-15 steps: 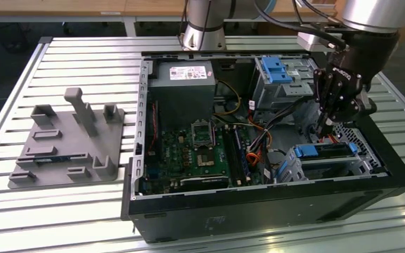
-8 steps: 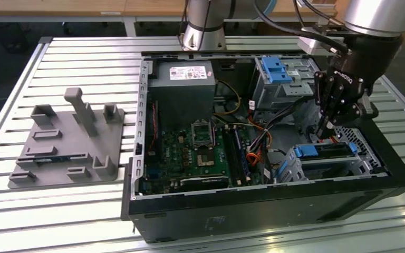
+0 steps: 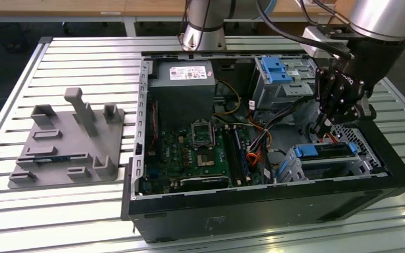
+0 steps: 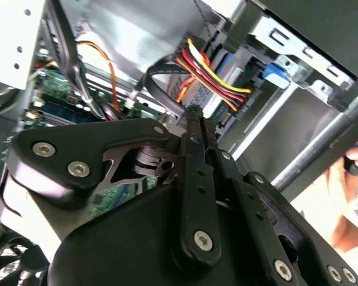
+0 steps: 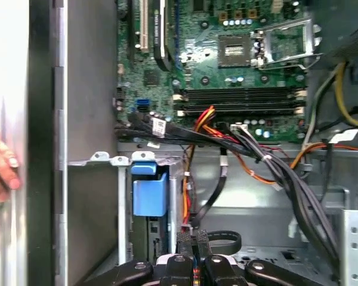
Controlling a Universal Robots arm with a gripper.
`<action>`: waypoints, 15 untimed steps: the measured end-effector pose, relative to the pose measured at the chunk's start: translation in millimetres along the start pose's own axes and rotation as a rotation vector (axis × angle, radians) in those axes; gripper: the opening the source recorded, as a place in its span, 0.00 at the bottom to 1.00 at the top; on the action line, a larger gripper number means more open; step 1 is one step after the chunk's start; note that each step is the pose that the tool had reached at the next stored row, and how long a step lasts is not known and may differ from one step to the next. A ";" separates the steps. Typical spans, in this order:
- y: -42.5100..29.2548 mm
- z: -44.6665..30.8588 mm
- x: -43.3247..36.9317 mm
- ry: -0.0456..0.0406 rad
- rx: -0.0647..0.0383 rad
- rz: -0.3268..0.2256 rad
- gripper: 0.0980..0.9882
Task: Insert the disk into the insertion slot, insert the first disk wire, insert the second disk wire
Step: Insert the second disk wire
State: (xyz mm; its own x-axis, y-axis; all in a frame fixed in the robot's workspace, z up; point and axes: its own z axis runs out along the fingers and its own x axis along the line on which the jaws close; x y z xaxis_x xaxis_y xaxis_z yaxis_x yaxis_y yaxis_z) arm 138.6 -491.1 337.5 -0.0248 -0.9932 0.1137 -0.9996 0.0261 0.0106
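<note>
End effector (image 3: 327, 124): hanging inside the open computer case, near the exterior view's right wall; its two fingers are pressing together, and a dark wire appears to be running between their tips in both wrist views, though I cannot tell for sure that it is pinched.
Disk (image 3: 326, 153): sitting already inside its slot, the blue carrier end facing up and toward the motherboard; in the first wrist view the blue handle (image 5: 149, 190) is showing at the mouth of the slot.
Insertion slot (image 3: 354, 163): the small perforated metal cage in the case corner at the exterior view's lower right, holding the disk.
Key relation: the disk's blue end is lying just below and slightly toward the exterior view's left of the fingertips, close but apart; the disk's long axis is running across the case, from the blue end toward the outer wall.
Wires (image 5: 227, 140): a bundle of red, orange, yellow and black leads is crossing from the motherboard (image 3: 202, 150) toward the slot.
Progress, as a judgement: the disk step is looking done; wire work is in hand.
Surface (image 3: 76, 58): a slatted metal surface is carrying the case and a grey fixture plate (image 3: 65, 145).
Bystander: a person's hand (image 5: 1, 173) is beyond the case's outer edge.
</note>
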 end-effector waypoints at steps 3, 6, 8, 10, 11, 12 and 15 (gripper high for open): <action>-0.9 -0.7 3.0 -0.0354 -0.001 -0.001 0.06; -1.5 -0.5 5.2 -0.0399 -0.001 -0.001 0.06; -1.5 -0.5 5.2 -0.0400 -0.001 -0.001 0.06; -1.6 -0.5 5.2 -0.0400 -0.001 -0.001 0.06; -1.6 -0.5 5.2 -0.0400 -0.001 -0.001 0.06; -1.6 -0.5 5.2 -0.0400 -0.001 -0.001 0.06; -2.0 -0.3 7.2 -0.0461 -0.001 -0.001 0.06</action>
State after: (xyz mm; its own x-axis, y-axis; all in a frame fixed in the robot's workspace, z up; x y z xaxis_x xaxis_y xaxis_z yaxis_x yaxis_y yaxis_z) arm 140.4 -498.2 338.6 -0.0246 -0.9974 0.0678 -0.9996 0.0255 0.0120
